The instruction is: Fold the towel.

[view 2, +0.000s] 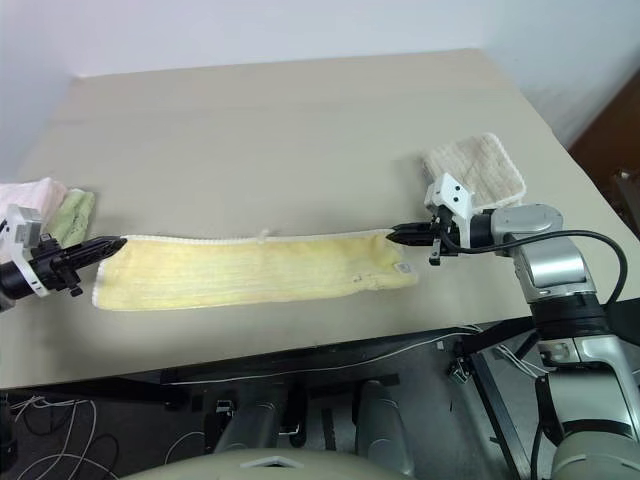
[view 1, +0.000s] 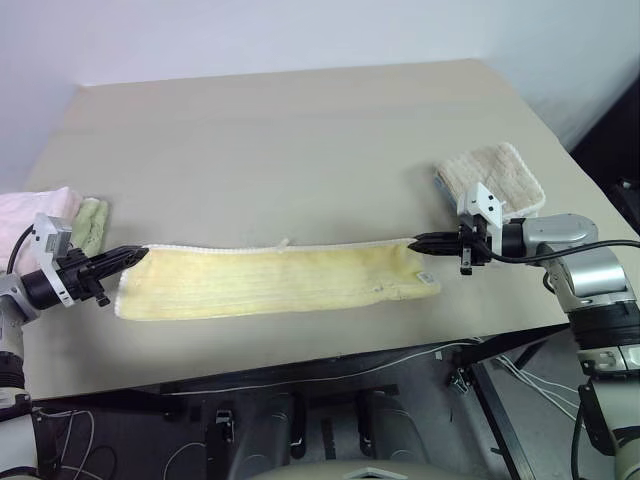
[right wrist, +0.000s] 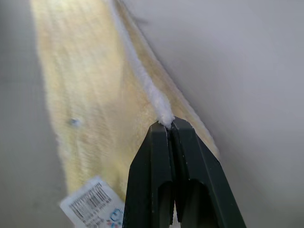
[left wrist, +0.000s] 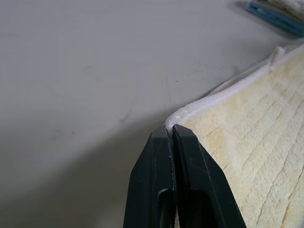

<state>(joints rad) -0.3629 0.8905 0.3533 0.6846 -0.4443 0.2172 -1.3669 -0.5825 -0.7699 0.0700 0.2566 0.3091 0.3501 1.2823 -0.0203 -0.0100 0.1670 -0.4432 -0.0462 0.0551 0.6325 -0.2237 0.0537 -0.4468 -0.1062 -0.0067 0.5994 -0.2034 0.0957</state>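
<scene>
The pale yellow towel (view 1: 270,278) lies stretched out as a long strip across the near part of the table, its whitish hem along the far edge. My left gripper (view 1: 140,254) is shut on the towel's far left corner; the left wrist view shows the hem (left wrist: 223,95) pinched between the black fingers (left wrist: 190,175). My right gripper (view 1: 418,241) is shut on the far right corner, the hem (right wrist: 142,76) running into its fingertips. A white label (right wrist: 92,204) hangs at the towel's right end.
A folded beige waffle towel (view 1: 492,177) lies on the table (view 1: 300,140) just behind my right gripper. At the left edge lie a pink towel (view 1: 35,212) and a light green one (view 1: 90,224). Cables and equipment sit below the table's front edge.
</scene>
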